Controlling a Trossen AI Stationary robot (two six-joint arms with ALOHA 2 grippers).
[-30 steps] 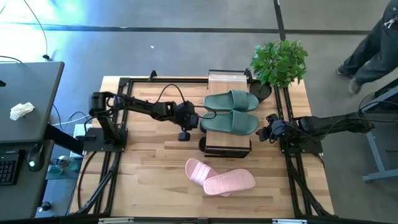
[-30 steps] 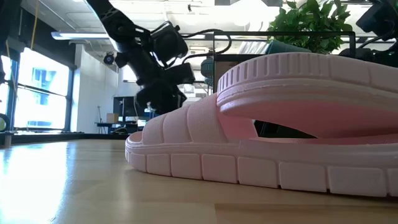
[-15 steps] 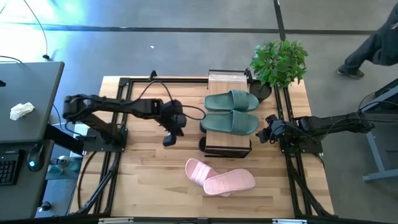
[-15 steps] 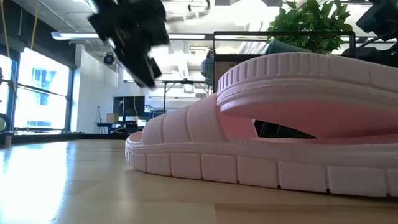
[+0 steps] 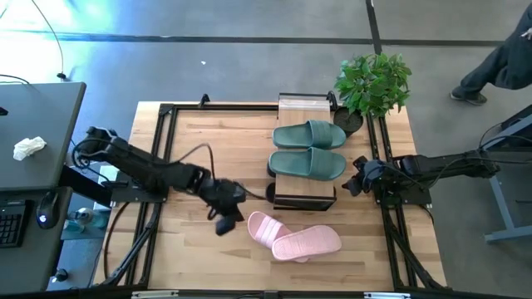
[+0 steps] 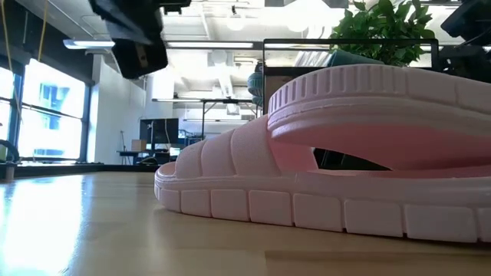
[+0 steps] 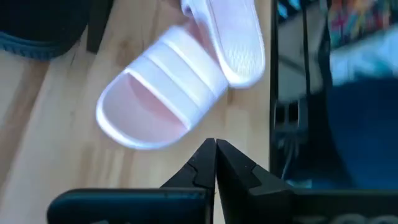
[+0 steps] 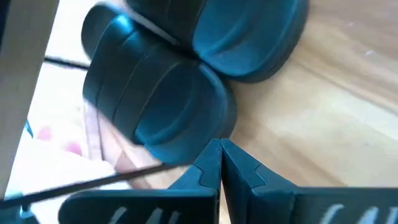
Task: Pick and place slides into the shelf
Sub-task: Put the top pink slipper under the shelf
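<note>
Two pale pink slides (image 5: 293, 236) lie on the wooden table near its front edge, one partly across the other; they also show in the left wrist view (image 7: 163, 102) and fill the low view (image 6: 345, 153). My left gripper (image 5: 221, 224) hovers shut just left of them, above the table, empty (image 7: 216, 147). Two sage green slides (image 5: 307, 148) rest side by side, soles down, on the top board of the shelf (image 5: 302, 198). My right gripper (image 5: 349, 186) waits shut at the shelf's right side, facing the green slides (image 8: 155, 106).
A potted plant (image 5: 374, 83) stands at the table's far right corner, behind the shelf. Black frame rails (image 5: 158, 166) run along the table's left, right and far sides. Bare wood lies left of the shelf and pink slides. A person (image 5: 499, 58) walks beyond the table.
My left gripper has left the shelf's left side, beside the green slides, and swung toward the table's near edge and the pink slides. It has risen and rolled about its own line on the way. It has stayed shut. The slides have not moved.
</note>
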